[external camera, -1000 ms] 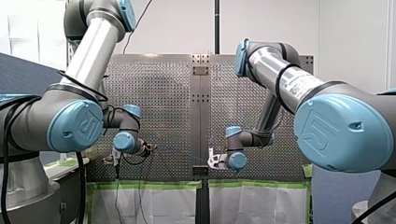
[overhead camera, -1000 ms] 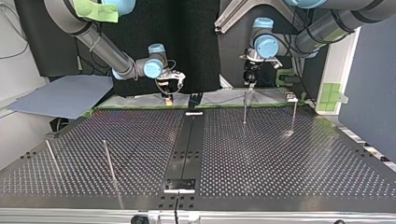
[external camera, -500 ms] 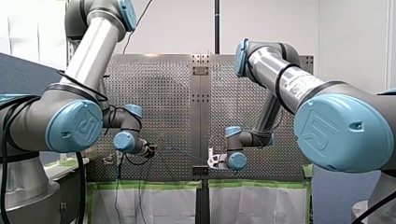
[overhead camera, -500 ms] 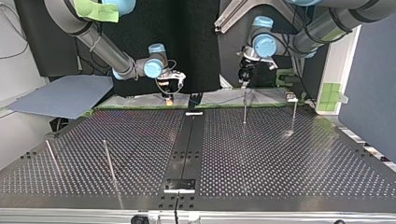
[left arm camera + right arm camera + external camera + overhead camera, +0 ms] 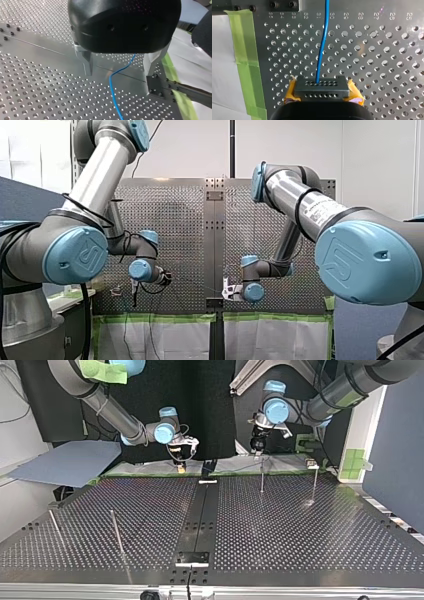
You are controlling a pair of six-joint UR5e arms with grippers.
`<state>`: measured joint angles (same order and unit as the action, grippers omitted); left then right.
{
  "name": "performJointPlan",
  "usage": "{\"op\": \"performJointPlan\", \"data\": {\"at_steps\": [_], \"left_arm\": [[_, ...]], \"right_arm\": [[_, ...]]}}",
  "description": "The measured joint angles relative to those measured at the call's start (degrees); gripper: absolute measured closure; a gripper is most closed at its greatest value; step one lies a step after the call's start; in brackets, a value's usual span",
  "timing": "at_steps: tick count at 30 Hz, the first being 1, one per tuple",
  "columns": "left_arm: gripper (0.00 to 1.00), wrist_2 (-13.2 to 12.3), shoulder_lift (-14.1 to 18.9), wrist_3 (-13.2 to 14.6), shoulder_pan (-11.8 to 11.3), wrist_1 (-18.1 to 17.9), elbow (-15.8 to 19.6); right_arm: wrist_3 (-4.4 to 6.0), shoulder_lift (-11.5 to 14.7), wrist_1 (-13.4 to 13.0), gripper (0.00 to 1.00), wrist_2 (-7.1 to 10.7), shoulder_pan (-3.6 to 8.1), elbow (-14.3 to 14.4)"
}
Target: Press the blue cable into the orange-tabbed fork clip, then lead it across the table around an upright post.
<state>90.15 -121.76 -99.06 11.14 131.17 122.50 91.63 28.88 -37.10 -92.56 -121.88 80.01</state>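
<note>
Left end effector (image 5: 118,74) is seen spread about the blue cable (image 5: 112,95), which is clamped by right end effector (image 5: 322,86); closure for leading is judged next.

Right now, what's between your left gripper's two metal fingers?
In the left wrist view, only the blue cable passes between my left gripper's fingers, touching neither, over the perforated table.

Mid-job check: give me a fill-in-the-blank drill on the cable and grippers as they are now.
1. In the left wrist view the cable runs ___ the open left gripper's fingers.
2. The right gripper is shut on the ___.
3. The tape along the table edge is ___.
4. In the top view the left gripper hangs right over a thin upright ___.
Missing: between; cable; green; post.
</note>
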Motion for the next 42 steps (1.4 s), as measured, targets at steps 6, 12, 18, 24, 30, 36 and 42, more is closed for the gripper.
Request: {"op": "performJointPlan", "data": {"at_steps": [6, 12, 18, 24, 30, 36, 42], "left_arm": [[0.00, 3.24, -0.06, -1.00, 1.53, 0.75, -2.53], [0.00, 4.73, -0.82, -1.91, 2.25, 2.99, -5.55], [0.00, 6.13, -3.66, -1.36, 2.84, 6.11, -8.80], [0.00, 7.89, -7.17, -1.42, 3.03, 8.34, -12.48], [0.00, 7.71, -8.24, -3.32, 3.08, 8.78, -15.84], [0.00, 7.37, -8.73, -4.48, 3.09, 9.41, -17.40], [0.00, 7.75, -11.21, -4.64, 3.04, 10.96, -19.18]], "right_arm": [[0.04, 0.00, 0.06, 1.00, 0.00, -0.02, -0.02], [0.02, 0.00, 0.09, 1.00, 0.00, 0.00, -0.02], [0.00, 0.00, 0.23, 1.00, 0.02, -0.01, -0.03], [-0.02, 0.00, 0.25, 1.00, 0.01, -0.02, -0.04], [-0.01, -0.02, 0.25, 1.00, 0.01, 0.00, -0.05], [0.05, -0.04, 0.17, 1.00, 0.00, 0.01, -0.04], [0.03, -0.07, 0.25, 1.00, 0.02, 0.01, -0.04]]}}
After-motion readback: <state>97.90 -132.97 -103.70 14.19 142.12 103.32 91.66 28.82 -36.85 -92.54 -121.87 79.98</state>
